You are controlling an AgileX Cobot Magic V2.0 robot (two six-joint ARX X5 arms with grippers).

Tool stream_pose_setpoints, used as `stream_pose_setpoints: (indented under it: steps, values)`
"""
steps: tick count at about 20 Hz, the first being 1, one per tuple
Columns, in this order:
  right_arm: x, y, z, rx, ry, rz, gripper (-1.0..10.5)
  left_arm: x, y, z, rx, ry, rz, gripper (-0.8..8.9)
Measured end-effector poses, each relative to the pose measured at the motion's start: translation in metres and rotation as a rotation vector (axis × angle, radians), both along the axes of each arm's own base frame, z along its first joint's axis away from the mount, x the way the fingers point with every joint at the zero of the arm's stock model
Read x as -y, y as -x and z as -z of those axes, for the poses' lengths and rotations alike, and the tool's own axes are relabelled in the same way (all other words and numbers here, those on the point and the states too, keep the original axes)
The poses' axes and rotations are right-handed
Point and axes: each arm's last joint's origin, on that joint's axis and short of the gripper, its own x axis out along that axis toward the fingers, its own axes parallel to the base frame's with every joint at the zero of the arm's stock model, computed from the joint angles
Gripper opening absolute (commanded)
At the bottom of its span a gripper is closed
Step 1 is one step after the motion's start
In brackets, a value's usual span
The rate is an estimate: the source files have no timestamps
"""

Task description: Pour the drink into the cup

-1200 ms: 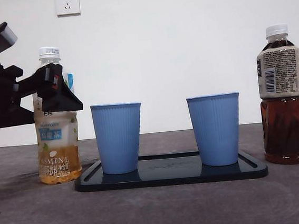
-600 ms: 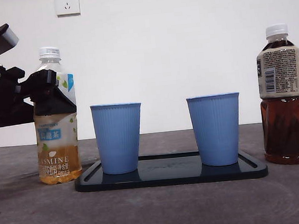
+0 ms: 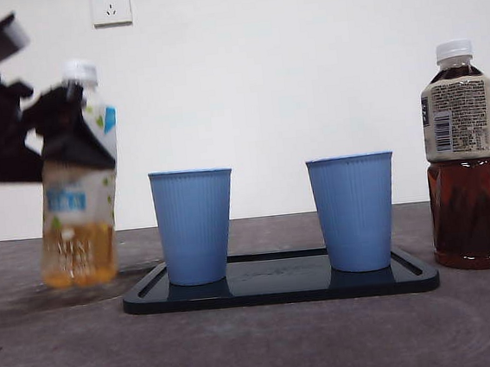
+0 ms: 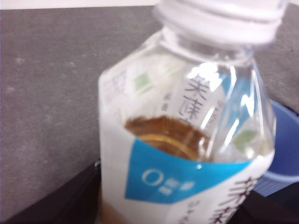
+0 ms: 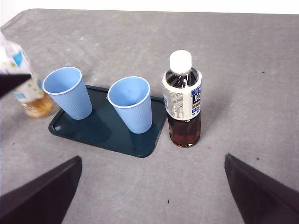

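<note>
The drink is a clear jasmine tea bottle [image 3: 80, 225] with a white cap on and amber liquid low inside. It hangs a little above the table, left of the tray, leaning slightly. My left gripper [image 3: 71, 135] is shut on its upper body; the left wrist view shows the bottle [image 4: 187, 140] filling the frame between the jaws. Two empty blue cups [image 3: 195, 227] [image 3: 354, 212] stand upright on a dark tray [image 3: 281, 288]. My right gripper [image 5: 152, 186] is open high above the table, holding nothing.
A dark tea bottle [image 3: 462, 154] with a white cap stands on the table right of the tray, also seen in the right wrist view [image 5: 183, 100]. The grey tabletop surrounds the tray [image 5: 112, 135]. A white wall stands behind.
The left gripper has lifted the jasmine bottle off the table, shifted it a little to the left and tipped it slightly. The cups, tray and dark bottle have not moved.
</note>
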Motion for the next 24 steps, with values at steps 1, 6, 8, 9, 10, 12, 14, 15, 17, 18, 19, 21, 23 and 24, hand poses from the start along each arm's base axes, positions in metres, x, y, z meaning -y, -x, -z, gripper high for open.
stream_pose_setpoints:
  steps: [1, 6, 8, 9, 10, 12, 14, 15, 17, 18, 19, 21, 23, 24]
  values:
    - [0.000, 0.000, -0.001, 0.007, -0.003, 0.000, 4.9, 0.001, 0.000, -0.012, -0.020, -0.008, 0.002, 2.39]
    - [-0.001, -0.002, -0.004, 0.045, -0.016, 0.000, 4.9, 0.004, 0.007, -0.081, -0.224, -0.124, 0.044, 2.39]
    - [-0.001, -0.002, -0.005, 0.055, -0.020, 0.000, 4.9, 0.002, 0.014, -0.102, -0.262, -0.220, 0.047, 2.39]
    - [-0.001, -0.003, -0.006, 0.064, -0.023, 0.000, 4.9, 0.001, 0.016, -0.111, -0.262, -0.266, 0.037, 2.39]
    - [-0.001, -0.003, -0.006, 0.068, -0.025, 0.000, 4.9, 0.000, 0.018, -0.120, -0.257, -0.317, 0.019, 2.40]
    - [-0.001, -0.003, -0.006, 0.068, -0.025, 0.000, 4.9, -0.002, 0.022, -0.131, -0.253, -0.415, -0.010, 2.40]
    - [-0.001, -0.003, -0.006, 0.068, -0.025, 0.000, 4.9, -0.001, 0.023, -0.130, -0.288, -0.517, -0.013, 2.40]
    - [-0.001, -0.003, -0.006, 0.068, -0.025, 0.000, 4.9, 0.001, 0.023, -0.127, -0.304, -0.553, -0.004, 2.40]
    - [-0.001, -0.003, -0.006, 0.068, -0.025, 0.000, 4.9, 0.006, 0.020, -0.120, -0.333, -0.630, 0.008, 2.40]
    - [-0.001, -0.003, -0.006, 0.068, -0.025, 0.000, 4.9, 0.010, 0.018, -0.116, -0.341, -0.677, 0.008, 2.40]
    - [-0.001, -0.003, -0.006, 0.068, -0.025, 0.000, 4.9, 0.014, 0.017, -0.113, -0.342, -0.718, 0.007, 2.40]
    - [-0.001, -0.003, -0.006, 0.068, -0.025, 0.000, 4.9, 0.022, 0.013, -0.107, -0.332, -0.803, -0.006, 2.40]
    - [-0.001, -0.003, -0.006, 0.068, -0.025, 0.000, 4.9, 0.028, 0.009, -0.103, -0.318, -0.865, -0.014, 2.40]
    - [-0.001, -0.003, -0.006, 0.068, -0.025, 0.000, 4.9, 0.030, 0.008, -0.101, -0.314, -0.887, -0.013, 2.40]
